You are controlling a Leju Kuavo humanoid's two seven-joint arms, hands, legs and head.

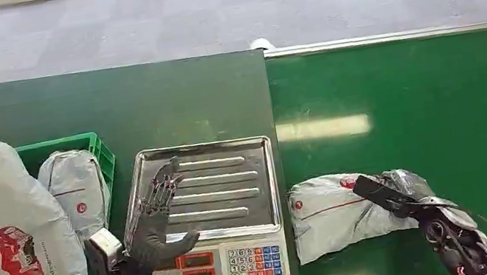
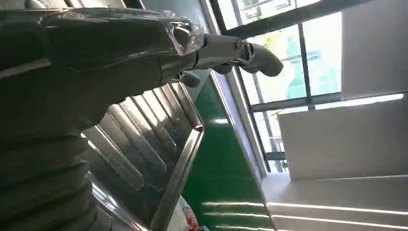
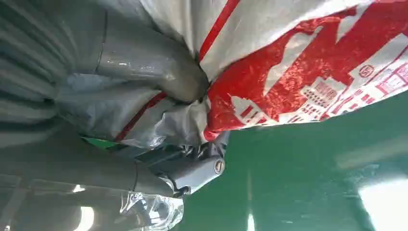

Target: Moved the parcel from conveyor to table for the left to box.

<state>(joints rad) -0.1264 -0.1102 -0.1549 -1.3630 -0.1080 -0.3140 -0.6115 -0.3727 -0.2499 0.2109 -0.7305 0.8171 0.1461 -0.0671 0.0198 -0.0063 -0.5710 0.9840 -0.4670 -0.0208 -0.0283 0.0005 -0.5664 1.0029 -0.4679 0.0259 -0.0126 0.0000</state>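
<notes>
- The crumpled grey plastic parcel with red stripes and print (image 1: 332, 216) lies on the green conveyor belt (image 1: 445, 111), near its front edge and just beside the seam where the dark green tabletop (image 1: 108, 108) begins
- The right hand (image 1: 396, 198) rests on the parcel's right end; in the right wrist view its fingers (image 3: 159, 72) are clamped into a fold of the wrapper, so I judge the grasp made
- The left hand (image 1: 156, 215) hovers over the ribbed steel pan of the weighing scale (image 1: 234, 191) at the tabletop's front edge, fingers apart and holding nothing
- A green plastic crate (image 1: 96, 143) at the tabletop's left edge holds a grey bagged parcel (image 1: 73, 188), with a large white bag with red print (image 1: 14, 236) at its front
- Step in hand, as I read it: the pickup from the belt; the parcel is not yet lifted
- Next move calls for raising it free of the belt and carrying it leftward across the seam, setting it down within the left hand's reach, with a firm grip, since the slack wrapper may slip
</notes>
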